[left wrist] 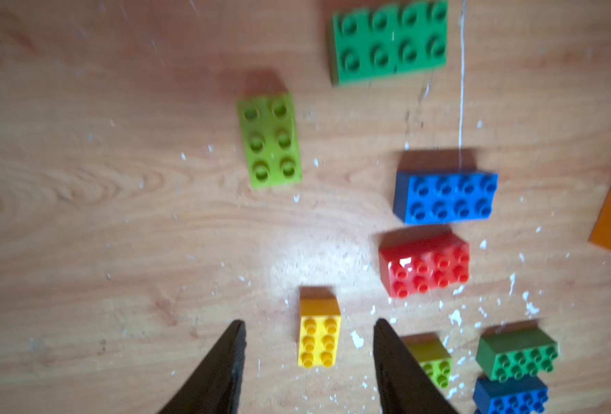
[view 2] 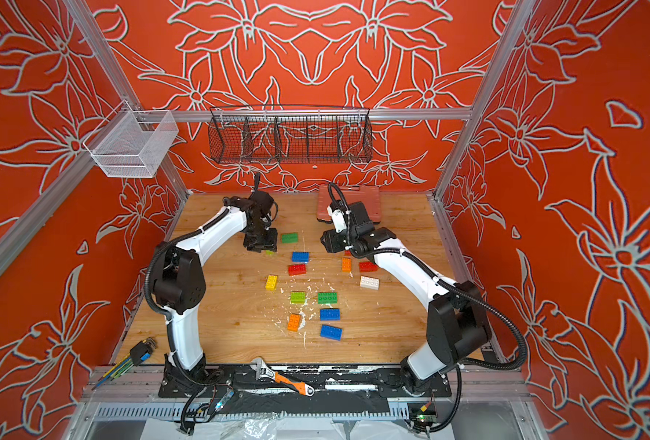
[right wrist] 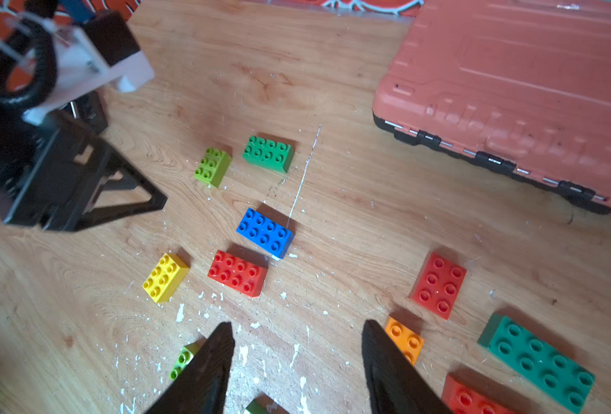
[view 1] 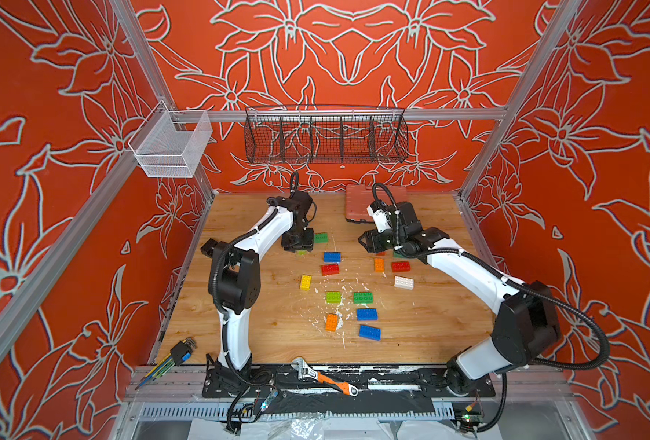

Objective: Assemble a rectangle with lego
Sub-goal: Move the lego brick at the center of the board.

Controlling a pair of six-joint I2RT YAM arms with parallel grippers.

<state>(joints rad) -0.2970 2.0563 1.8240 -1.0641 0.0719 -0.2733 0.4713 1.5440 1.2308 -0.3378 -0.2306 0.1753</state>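
Note:
Loose lego bricks lie scattered on the wooden table, none joined. Among them are a green one, a blue one, a red one, a yellow one and a white one. My left gripper hangs open and empty over a lime brick at the back left. In the left wrist view, that gripper frames the yellow brick far below without touching it. My right gripper is open and empty above bare wood, with an orange brick beside one finger.
A salmon-pink tool case lies at the back right, close behind the right arm. An orange-handled wrench rests on the front rail, and a hex key set lies at the front left. White flecks litter the table's middle.

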